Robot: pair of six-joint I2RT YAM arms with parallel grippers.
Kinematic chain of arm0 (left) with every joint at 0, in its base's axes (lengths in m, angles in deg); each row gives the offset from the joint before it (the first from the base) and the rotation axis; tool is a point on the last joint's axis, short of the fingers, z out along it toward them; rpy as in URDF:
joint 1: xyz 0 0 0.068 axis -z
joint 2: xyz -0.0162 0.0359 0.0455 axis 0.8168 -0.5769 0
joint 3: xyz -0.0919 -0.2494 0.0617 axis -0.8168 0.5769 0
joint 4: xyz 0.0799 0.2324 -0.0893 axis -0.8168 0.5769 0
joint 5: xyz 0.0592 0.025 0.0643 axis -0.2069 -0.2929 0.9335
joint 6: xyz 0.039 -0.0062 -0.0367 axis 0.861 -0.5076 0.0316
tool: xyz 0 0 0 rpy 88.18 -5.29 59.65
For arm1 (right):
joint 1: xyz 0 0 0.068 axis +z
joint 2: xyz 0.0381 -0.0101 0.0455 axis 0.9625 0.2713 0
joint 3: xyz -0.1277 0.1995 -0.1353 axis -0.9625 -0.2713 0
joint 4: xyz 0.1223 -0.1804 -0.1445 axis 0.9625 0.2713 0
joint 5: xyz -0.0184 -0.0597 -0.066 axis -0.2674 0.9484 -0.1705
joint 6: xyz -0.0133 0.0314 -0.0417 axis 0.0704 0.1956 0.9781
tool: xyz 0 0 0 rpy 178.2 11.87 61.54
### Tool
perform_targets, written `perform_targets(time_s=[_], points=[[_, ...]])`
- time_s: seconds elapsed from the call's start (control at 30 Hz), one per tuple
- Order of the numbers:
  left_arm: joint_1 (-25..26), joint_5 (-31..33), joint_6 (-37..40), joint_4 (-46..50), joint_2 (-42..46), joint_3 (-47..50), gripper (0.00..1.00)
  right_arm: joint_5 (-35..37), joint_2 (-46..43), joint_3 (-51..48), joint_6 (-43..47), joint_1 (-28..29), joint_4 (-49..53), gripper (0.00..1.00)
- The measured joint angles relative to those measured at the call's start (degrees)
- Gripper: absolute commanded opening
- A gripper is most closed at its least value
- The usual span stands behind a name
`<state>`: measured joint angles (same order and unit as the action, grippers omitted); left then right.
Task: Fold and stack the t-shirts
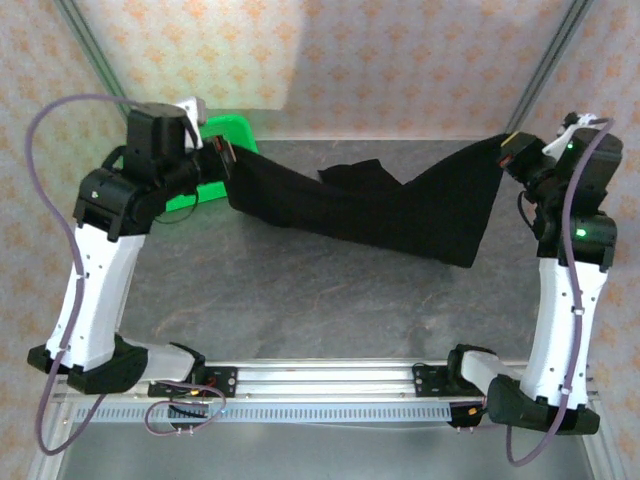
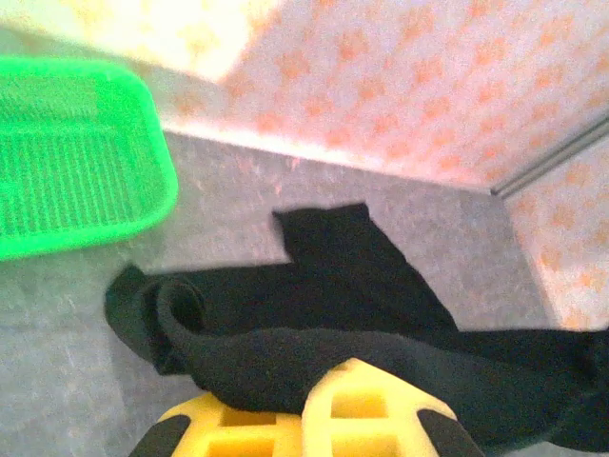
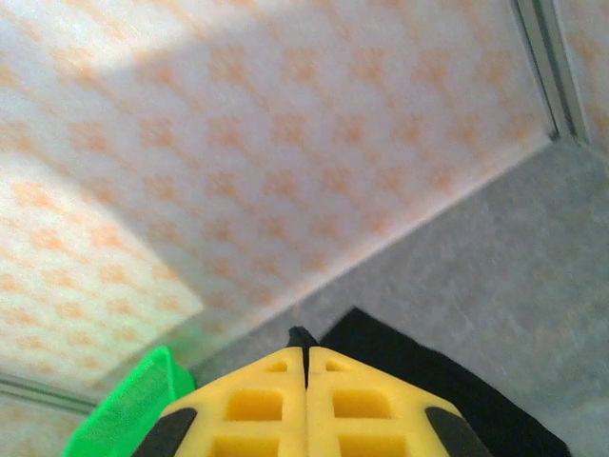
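Closest to my left wrist camera are the yellow fingers of the left gripper (image 2: 304, 405), clenched together with a thick fold of the black t-shirt (image 2: 362, 286) draped over their tips. On the right wrist camera the right gripper (image 3: 306, 367) is pressed just as tight, with a sliver of the same black cloth pinched at the seam between its fingers. From overhead, the aluminium rail (image 1: 320, 385) carrying both arm bases runs along the near edge. Beyond it lies the table (image 1: 300, 300), a mottled grey sheet that is bare across its near half. Over the far half the t-shirt hangs stretched between the two grippers, sagging toward the middle. A sleeve juts up along its top edge, and its widest part droops on the right side. From the left wrist I see part of the cloth resting on the grey surface. The green mesh basket (image 1: 215, 135) sits at the far left corner, just behind the left gripper. Behind everything stand pale walls (image 1: 350, 60) patterned with small orange motifs, with a bright patch of light across them and a slanted metal post (image 1: 555, 60) at the right corner.
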<state>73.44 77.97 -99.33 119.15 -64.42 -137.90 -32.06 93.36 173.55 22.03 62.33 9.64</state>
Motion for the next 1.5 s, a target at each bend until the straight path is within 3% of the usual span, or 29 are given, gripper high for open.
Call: perform_targets(time_s=[0.37, 0.6, 0.87, 1.13, 1.5], points=[[-2.54, 1.33, 5.66, 1.27, -9.46, -25.75, 0.0, -0.24, 1.73, 20.22, -0.63, -0.13, 1.95, 0.0], [-4.17, -1.14, 5.92, -1.88, -17.84, -35.04, 0.0, -2.51, 11.1, 32.98, -0.39, -0.11, 3.89, 0.0], [-8.76, -9.44, 2.27, -8.09, -32.13, -38.77, 0.0, -6.25, 28.61, 40.74, -0.44, -0.11, 5.81, 0.0], [-13.31, -18.86, -5.22, -18.91, -44.48, -42.91, 0.0, -7.78, 47.95, 58.23, -2.19, -0.24, 5.6, 0.0], [-25.16, -28.0, -12.94, -28.44, -42.29, -45.81, 0.0, -9.31, 46.45, 62.18, -5.35, -4.0, -0.39, 0.0]])
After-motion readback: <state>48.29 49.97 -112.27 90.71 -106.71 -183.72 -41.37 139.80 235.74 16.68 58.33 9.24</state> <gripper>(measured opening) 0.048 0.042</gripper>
